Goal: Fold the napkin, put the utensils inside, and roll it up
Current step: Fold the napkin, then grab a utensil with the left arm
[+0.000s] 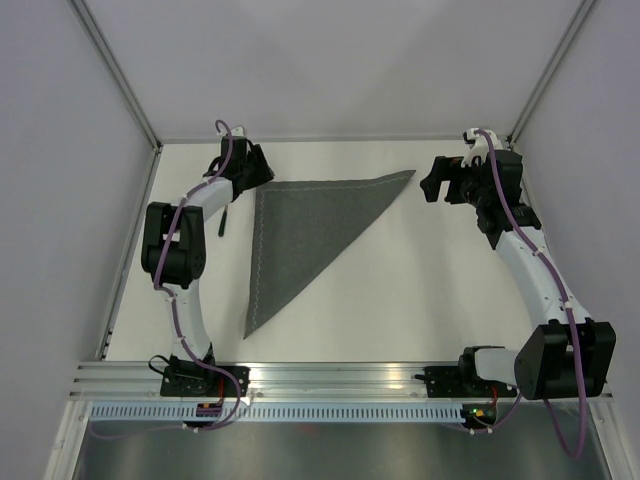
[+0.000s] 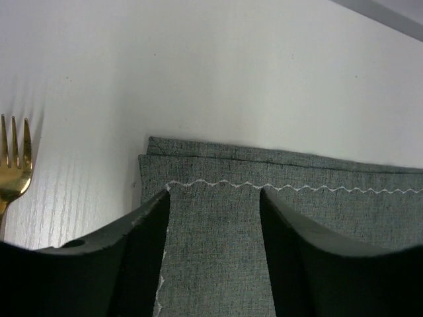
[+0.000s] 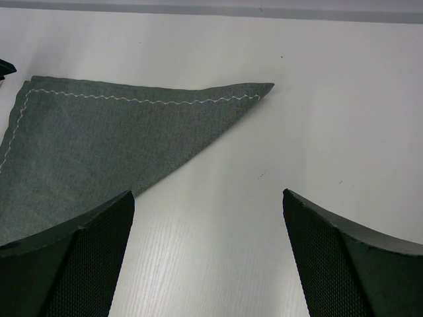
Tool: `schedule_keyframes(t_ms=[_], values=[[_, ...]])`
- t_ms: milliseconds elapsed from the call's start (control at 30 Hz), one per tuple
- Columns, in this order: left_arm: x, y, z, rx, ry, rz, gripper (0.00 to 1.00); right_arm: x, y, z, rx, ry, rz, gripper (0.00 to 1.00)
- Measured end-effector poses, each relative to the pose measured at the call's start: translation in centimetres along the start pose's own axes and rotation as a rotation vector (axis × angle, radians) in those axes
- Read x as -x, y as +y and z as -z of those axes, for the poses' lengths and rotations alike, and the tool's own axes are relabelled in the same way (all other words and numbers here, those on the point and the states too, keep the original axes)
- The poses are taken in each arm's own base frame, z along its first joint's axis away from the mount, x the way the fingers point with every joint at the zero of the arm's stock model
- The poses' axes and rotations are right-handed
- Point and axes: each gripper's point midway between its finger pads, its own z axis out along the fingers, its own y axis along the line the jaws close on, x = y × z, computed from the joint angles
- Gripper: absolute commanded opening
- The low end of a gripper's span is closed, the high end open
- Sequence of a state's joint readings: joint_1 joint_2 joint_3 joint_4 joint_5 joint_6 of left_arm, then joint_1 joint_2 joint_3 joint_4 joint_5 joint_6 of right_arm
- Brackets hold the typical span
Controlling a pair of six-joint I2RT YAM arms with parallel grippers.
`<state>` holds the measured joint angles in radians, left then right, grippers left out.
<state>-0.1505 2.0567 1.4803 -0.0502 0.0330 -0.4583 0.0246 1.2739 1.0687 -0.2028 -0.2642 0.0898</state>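
The napkin (image 1: 300,235) is lying flat on the white desk (image 1: 420,290), folded into a triangle. One straight edge is running along its far side, another is running down its left side toward the arms' bases, and the long folded edge is slanting between its right tip and its near tip.

The left fingers (image 2: 132,264) are sitting at the napkin's far-left corner, where the two straight edges meet. They are standing released, with a clear gap between them, and the grey cloth is showing flat and unpinched in that gap. In the left wrist view they are straddling a short stretch of the pale zigzag stitching just inside the napkin's far edge. Whether their tips are touching the cloth I cannot tell. At that corner two layers are showing, the upper one lying slightly inside the lower, so a thin strip of the under layer is peeking out along the far edge and at the corner.

A gold fork (image 2: 14,162) is lying on the desk off the napkin's left edge, apart from the cloth, its tines pointing away from the arms' bases.

The right fingers (image 3: 73,264) are hanging near the napkin's right tip, spread wide and grasping nothing. In the right wrist view that tip is lying ahead of them on bare desk, with the stitched far edge leading off to the left.
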Motion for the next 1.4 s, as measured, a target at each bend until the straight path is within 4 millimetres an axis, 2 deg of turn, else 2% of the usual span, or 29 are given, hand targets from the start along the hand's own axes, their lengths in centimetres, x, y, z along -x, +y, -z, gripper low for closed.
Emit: schedule_keyframes(t_ms=[200, 300, 467, 633, 767, 1100, 1267, 1400], values=[[0.7, 1.3, 0.7, 0.074, -0.019, 0.002, 0.67, 0.0, 0.0, 0.0, 0.001, 0.000, 0.000, 0.98], [1.7, 3.1, 2.4, 0.170, -0.051, 0.013, 0.67, 0.0, 0.0, 0.0, 0.002, 0.000, 0.000, 0.98], [2.0, 7.2, 6.4, 0.314, -0.074, 0.040, 0.61, 0.1, 0.2, 0.1, 0.010, -0.003, 0.000, 0.98], [0.6, 10.7, 7.5, 0.419, -0.027, 0.055, 0.56, 0.4, 0.5, 0.5, 0.018, -0.013, 0.003, 0.98], [-0.9, 11.8, 7.6, 0.457, 0.031, 0.051, 0.54, 0.6, 0.6, 0.6, 0.022, -0.017, 0.004, 0.98], [-4.9, 14.2, 5.9, 0.516, 0.189, 0.004, 0.52, 0.6, 0.6, 0.7, 0.022, -0.017, 0.004, 0.98], [-5.7, 15.0, 5.7, 0.531, 0.230, 0.002, 0.47, 0.5, 0.7, 0.7, 0.028, -0.016, 0.003, 0.98], [-5.6, 15.1, 5.0, 0.526, 0.242, 0.003, 0.44, 0.5, 0.7, 0.7, 0.029, -0.016, 0.003, 0.98]])
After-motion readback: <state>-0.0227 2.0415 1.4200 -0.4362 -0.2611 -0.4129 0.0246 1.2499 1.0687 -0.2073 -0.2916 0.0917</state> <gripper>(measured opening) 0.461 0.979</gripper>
